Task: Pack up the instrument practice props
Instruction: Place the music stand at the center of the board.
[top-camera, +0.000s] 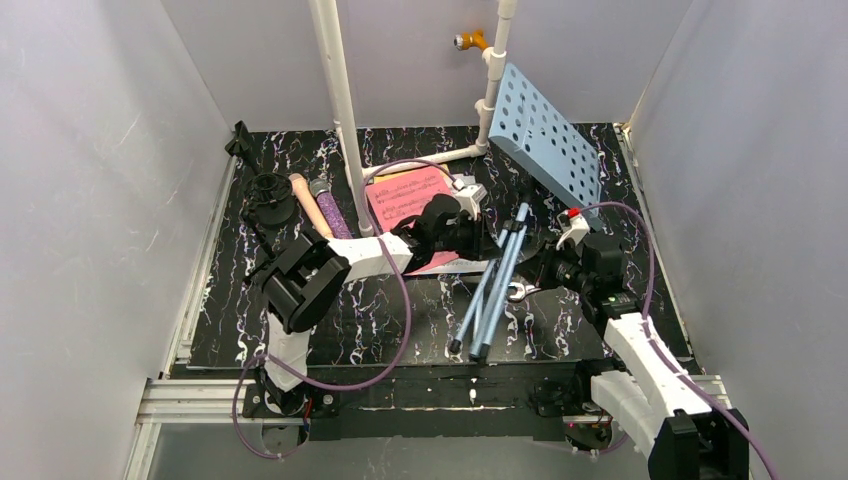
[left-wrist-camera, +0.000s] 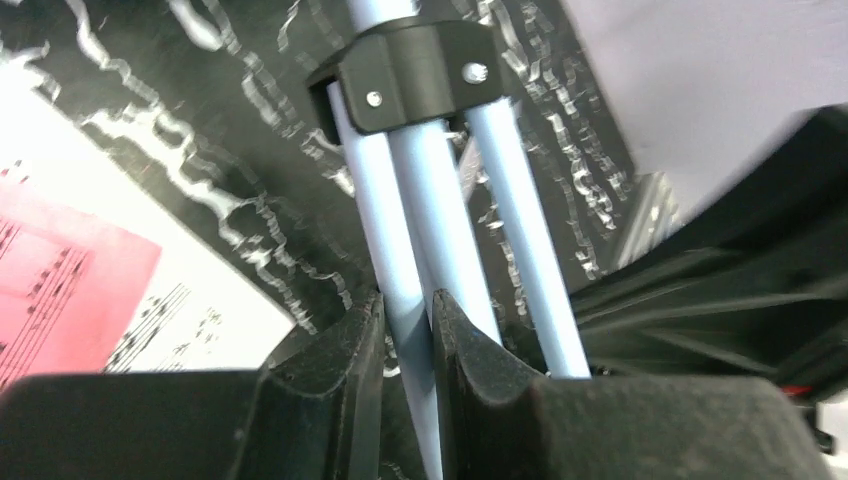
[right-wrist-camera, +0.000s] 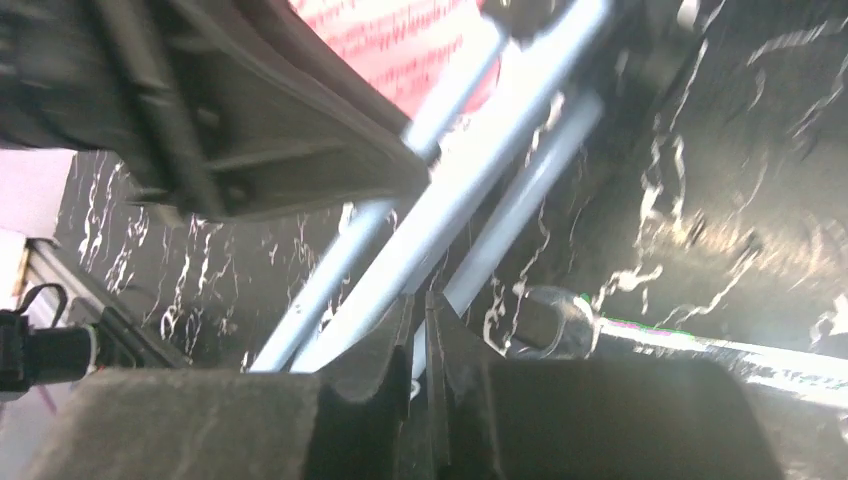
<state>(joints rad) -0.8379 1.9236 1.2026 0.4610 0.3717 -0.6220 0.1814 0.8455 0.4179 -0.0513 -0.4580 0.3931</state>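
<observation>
The light-blue perforated music rack (top-camera: 545, 140) leans at the back right, and its folded tripod legs (top-camera: 495, 290) lie across the table's middle. My left gripper (top-camera: 492, 243) (left-wrist-camera: 405, 320) is shut on one leg (left-wrist-camera: 390, 250) just below the black collar (left-wrist-camera: 410, 75). My right gripper (top-camera: 540, 268) (right-wrist-camera: 420, 320) meets the legs (right-wrist-camera: 440, 215) from the right, its jaws nearly together on a leg that runs into the narrow gap. The peach microphone (top-camera: 310, 205), the purple glitter microphone (top-camera: 330, 207) and the black round-base holder (top-camera: 268, 195) lie at the left. Pink sheet-music pages (top-camera: 405, 200) (left-wrist-camera: 80, 290) lie under my left arm.
A silver wrench (top-camera: 520, 291) (right-wrist-camera: 550, 322) lies on the black marbled table just right of the legs. White plastic pipes (top-camera: 340, 100) rise at the back centre. Grey walls close in the left, right and back sides.
</observation>
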